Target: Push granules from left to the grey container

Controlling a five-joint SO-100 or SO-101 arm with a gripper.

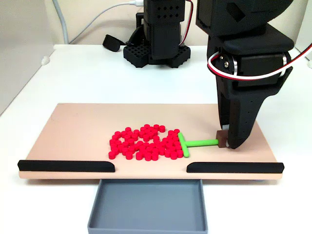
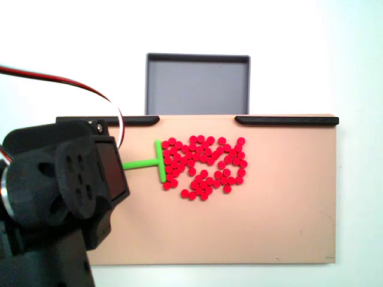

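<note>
The arm reaches down from the upper right of a fixed view, its jaws (image 1: 228, 140) pointing at the beige board (image 1: 78, 126) and closed on the small brown block at the end of the green T-shaped stick (image 1: 195, 143). The stick's crossbar touches the right edge of the granules (image 1: 144, 142), clustered mid-board. The grey container (image 1: 148, 204) sits at bottom centre, just beyond the gap between two black strips (image 1: 66, 166), with nothing in it.
</note>
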